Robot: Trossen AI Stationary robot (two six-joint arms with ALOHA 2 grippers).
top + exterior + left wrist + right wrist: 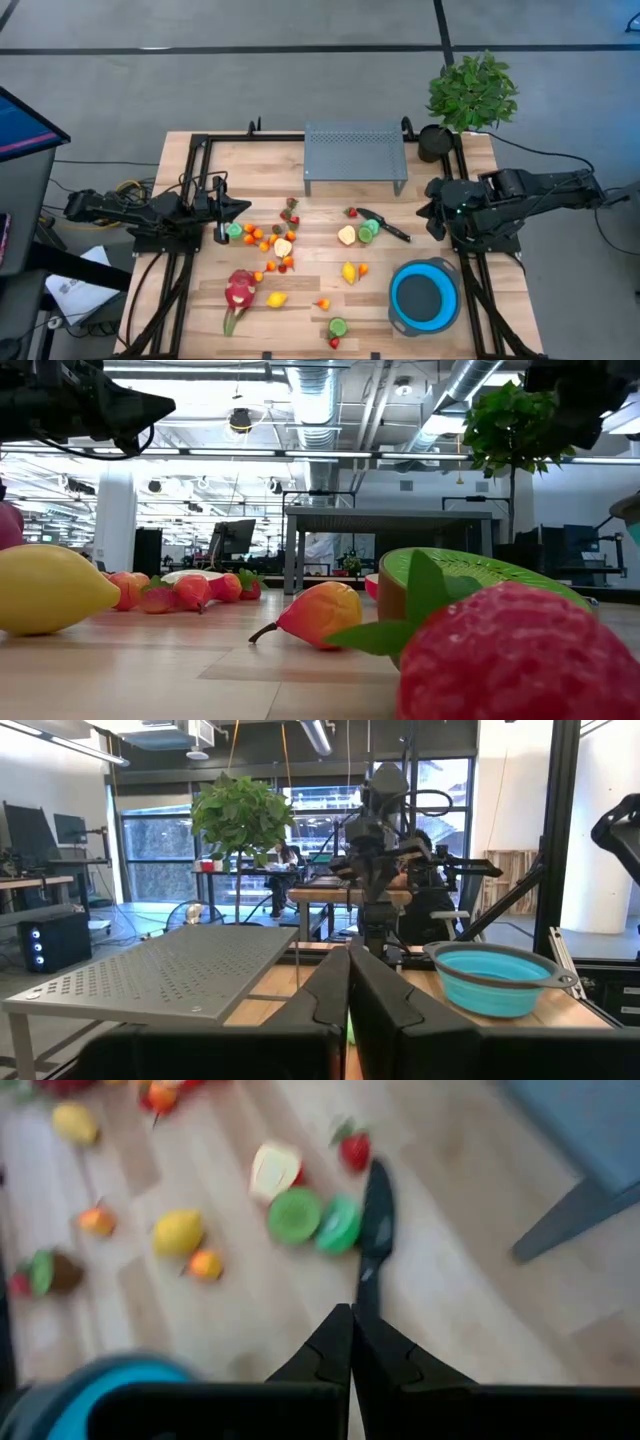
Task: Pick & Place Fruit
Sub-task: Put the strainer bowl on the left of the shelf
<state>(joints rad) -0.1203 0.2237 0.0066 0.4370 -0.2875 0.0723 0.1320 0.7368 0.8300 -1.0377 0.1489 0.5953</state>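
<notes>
— Pink-red and green-tipped, that dragon fruit [238,293] is the biggest piece, lying near the table's front-left corner with a yellow lemon [277,298] just beside it.

— And the small ones?

— Scattered over the middle of the wooden table [420,205]. A cluster of orange and red bits [272,243] sits left of centre, with a pale cut half among them. Right of centre lie a cream-coloured slice [346,236] and two green kiwi halves [367,231], next to a black-handled knife [385,226]. Another lemon [349,271] is nearer the front, and a green half with a strawberry [335,341] sits close to the front edge.

— What about the tools?

— Left tool [243,208] is shut, holding nothing, at the left edge just beside the orange cluster. Right tool [424,210] is likewise pinched closed and empty, at the right edge, apart from the knife.

— Any room to move?

— Bare wood shows between the two groups of fruit and along the right side ahead of the blue bowl [425,296], which fills the front-right corner. A grey perforated shelf [354,157] takes the middle of the back edge, and a potted plant [472,92] stands at the back-right corner. Black framing runs down both sides of the table.
</notes>
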